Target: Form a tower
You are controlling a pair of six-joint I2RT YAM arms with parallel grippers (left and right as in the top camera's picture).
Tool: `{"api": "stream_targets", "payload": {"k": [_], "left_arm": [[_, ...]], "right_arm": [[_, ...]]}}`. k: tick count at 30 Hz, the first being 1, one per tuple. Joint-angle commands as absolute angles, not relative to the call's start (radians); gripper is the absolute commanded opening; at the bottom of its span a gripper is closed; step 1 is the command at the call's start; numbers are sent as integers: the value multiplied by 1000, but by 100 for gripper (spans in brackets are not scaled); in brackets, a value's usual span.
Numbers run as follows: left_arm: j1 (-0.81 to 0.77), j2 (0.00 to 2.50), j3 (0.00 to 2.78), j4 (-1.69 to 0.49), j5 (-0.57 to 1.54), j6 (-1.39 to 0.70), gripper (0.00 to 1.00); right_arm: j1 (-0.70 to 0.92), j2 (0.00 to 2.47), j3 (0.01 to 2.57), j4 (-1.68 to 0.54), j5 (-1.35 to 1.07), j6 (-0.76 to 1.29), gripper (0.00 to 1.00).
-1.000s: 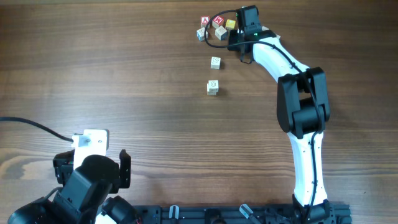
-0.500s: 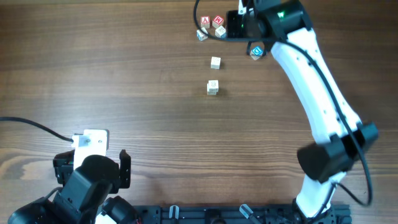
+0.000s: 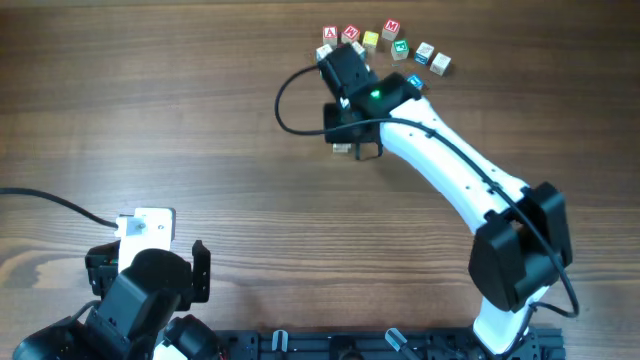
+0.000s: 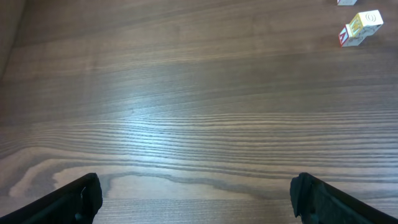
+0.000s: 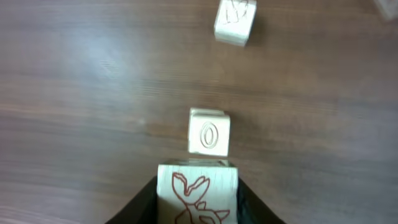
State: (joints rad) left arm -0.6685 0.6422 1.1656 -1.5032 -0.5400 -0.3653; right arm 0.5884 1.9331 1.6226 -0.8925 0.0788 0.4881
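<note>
Your right gripper (image 5: 196, 184), arm stretched forward, clamped the red-marked cube (image 5: 198, 200), O cube (image 5: 209, 132) just past its fingertips; left gripper (image 4: 199, 196) gaped wide.

Right end effector (image 5: 196, 194) clamping cube (image 5: 198, 186), arm (image 3: 450, 165) stretched forward; left end effector (image 4: 196, 196) wide open.

- table (image 3: 150, 120): brown wood grain, smooth, soft sheen.
- letter cube (image 5: 198, 186) at 6 o'clock in the right wrist view: pale matt wood, red printed lines.
- right gripper (image 5: 198, 202): matt black plastic.
- right arm (image 3: 440, 160): glossy white plastic shells.
</note>
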Motion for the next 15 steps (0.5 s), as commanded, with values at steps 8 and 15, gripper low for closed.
{"api": "stream_targets", "payload": {"k": [8,15], "left_arm": [[-669,638,1163,-1501,-539,-378,100],[-669,638,1163,-1501,-539,-378,100]], "right_arm": [[588,1941,1512,-710,113,469,40],[638,1931,1538,-720,17,442,83]]}}
